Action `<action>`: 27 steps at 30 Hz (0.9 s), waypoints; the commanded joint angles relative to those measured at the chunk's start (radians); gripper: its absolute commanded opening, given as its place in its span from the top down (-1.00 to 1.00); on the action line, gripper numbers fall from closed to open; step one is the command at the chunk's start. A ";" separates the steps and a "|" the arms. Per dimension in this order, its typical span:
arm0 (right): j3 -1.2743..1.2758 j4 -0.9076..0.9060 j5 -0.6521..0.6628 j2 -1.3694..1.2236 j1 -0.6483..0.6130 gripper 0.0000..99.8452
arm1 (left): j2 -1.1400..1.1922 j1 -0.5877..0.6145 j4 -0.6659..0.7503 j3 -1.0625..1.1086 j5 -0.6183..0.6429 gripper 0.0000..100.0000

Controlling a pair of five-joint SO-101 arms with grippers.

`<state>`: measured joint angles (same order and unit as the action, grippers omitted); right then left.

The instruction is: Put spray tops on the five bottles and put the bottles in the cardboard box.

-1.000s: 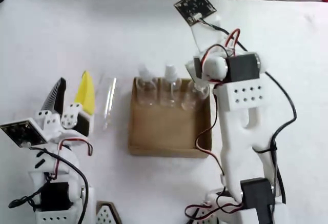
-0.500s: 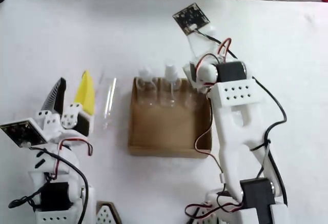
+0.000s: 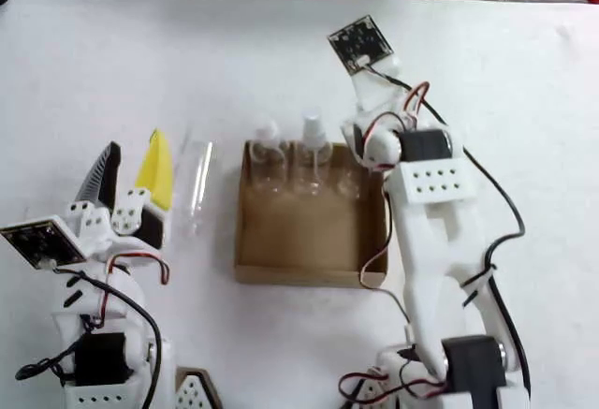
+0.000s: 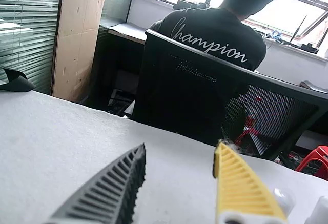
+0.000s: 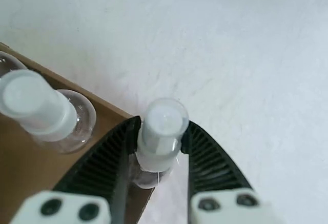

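Bottles (image 3: 267, 152): in the high view, two capped ones stand at the box (image 3: 299, 241) far wall. A third bottle (image 3: 350, 181) is in the far right corner, mostly hidden under the right gripper (image 3: 360, 161). Over the last second that arm has shifted its wrist above the corner, probably setting it down. A bare bottle (image 3: 197, 189) lies on the surface (image 3: 112, 72) beside the left gripper (image 3: 136, 142).

Left wrist view: fingers (image 4: 110, 193) wide, nothing between them; caps (image 4: 283, 199) cut off at the edge.

Right wrist view: fingers (image 5: 110, 155) clamp the third bottle (image 5: 163, 119) at the neck. Its base is hidden, so inside or on the rim is unclear.
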<state>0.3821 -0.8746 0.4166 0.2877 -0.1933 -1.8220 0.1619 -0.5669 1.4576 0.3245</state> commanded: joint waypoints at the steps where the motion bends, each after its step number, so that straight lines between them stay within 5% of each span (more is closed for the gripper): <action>1: 0.049 0.031 -0.032 0.116 0.012 0.97 | -0.008 0.004 0.035 -0.006 -0.008 0.58; 17: 0.160 0.041 -0.037 0.199 0.005 0.97 | -0.008 0.004 0.031 -0.008 -0.008 0.58; 27: 0.344 0.277 -0.106 0.209 0.010 0.97 | -0.008 0.004 0.031 -0.008 -0.008 0.58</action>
<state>0.6905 -0.6628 0.3583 0.4841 -0.1933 -1.8220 0.1619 -0.5669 1.4576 0.3245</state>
